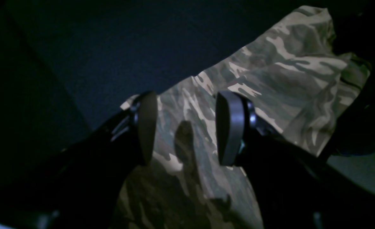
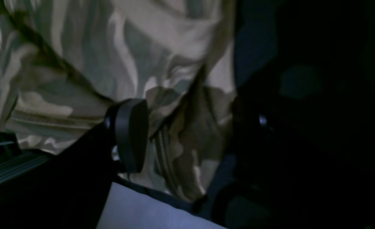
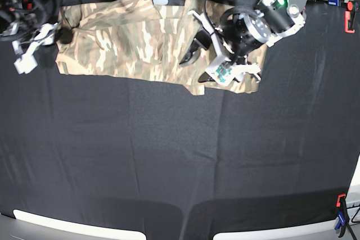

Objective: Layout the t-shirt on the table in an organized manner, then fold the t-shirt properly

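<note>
1. Left gripper [image 1: 184, 127], seen from its wrist camera, has its two pads spread wide apart in the middle of the frame, with nothing between them; camouflage cloth lies beneath the gap.
2. In the base view that same left gripper [image 3: 194, 49] sits at the upper right of centre, over the right part of the t-shirt [image 3: 135, 40]; whether its fingers touch the cloth cannot be told.
3. Right gripper [image 2: 187, 133] is also spread: one grey pad [image 2: 131, 133] shows clearly at centre left of its wrist view, while the other finger is lost in dark shadow at the right.
4. Rumpled folds of the t-shirt [image 2: 95, 57] fill the upper left of that wrist view and hang or lie between the jaws, but no pinch on it is visible.
5. In the base view the right gripper [image 3: 28, 49] is at the upper left edge, just beside the left end of the shirt.
6. Spread in a wide, wrinkled band, the t-shirt lies along the top edge of the table [image 3: 180, 155], running from the upper left to right of centre.
7. Black cloth covers the table across the rest of the frame.
8. Red-and-black clamps [image 3: 349, 18] stand at the upper right corner, and another clamp [image 3: 341, 214] at the lower right corner.
</note>
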`<control>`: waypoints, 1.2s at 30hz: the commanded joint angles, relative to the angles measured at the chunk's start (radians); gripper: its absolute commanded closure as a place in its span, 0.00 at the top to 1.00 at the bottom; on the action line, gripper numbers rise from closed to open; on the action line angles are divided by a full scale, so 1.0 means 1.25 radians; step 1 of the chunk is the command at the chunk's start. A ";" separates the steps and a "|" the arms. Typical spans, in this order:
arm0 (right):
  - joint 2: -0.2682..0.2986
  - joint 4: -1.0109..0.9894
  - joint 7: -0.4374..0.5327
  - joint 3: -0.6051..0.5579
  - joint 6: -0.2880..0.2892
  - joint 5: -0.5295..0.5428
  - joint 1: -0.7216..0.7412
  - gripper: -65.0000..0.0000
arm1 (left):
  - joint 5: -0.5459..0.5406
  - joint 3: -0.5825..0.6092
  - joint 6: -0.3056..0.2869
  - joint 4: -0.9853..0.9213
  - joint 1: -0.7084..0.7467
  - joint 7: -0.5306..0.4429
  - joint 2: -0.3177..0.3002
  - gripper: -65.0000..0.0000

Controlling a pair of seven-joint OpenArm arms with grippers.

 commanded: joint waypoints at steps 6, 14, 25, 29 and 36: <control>0.017 -0.025 0.018 -0.016 0.010 0.030 0.002 0.61 | -0.006 0.000 -0.003 0.015 -0.004 -0.019 0.000 0.43; -0.020 -0.026 -0.002 -0.016 0.010 0.084 0.002 0.61 | -0.007 0.000 -0.003 0.015 -0.004 -0.019 0.000 0.43; -0.036 -0.026 -0.002 -0.016 0.010 0.084 0.002 0.32 | -0.007 0.000 -0.003 0.015 -0.004 -0.018 0.000 0.43; -0.036 -0.026 0.020 -0.016 0.010 0.083 0.002 0.06 | -0.006 0.000 -0.003 0.015 -0.004 -0.018 0.000 0.43; -0.017 -0.016 0.053 0.020 0.010 0.057 0.007 0.00 | 0.040 -0.001 -0.003 0.015 -0.004 -0.018 -0.003 0.43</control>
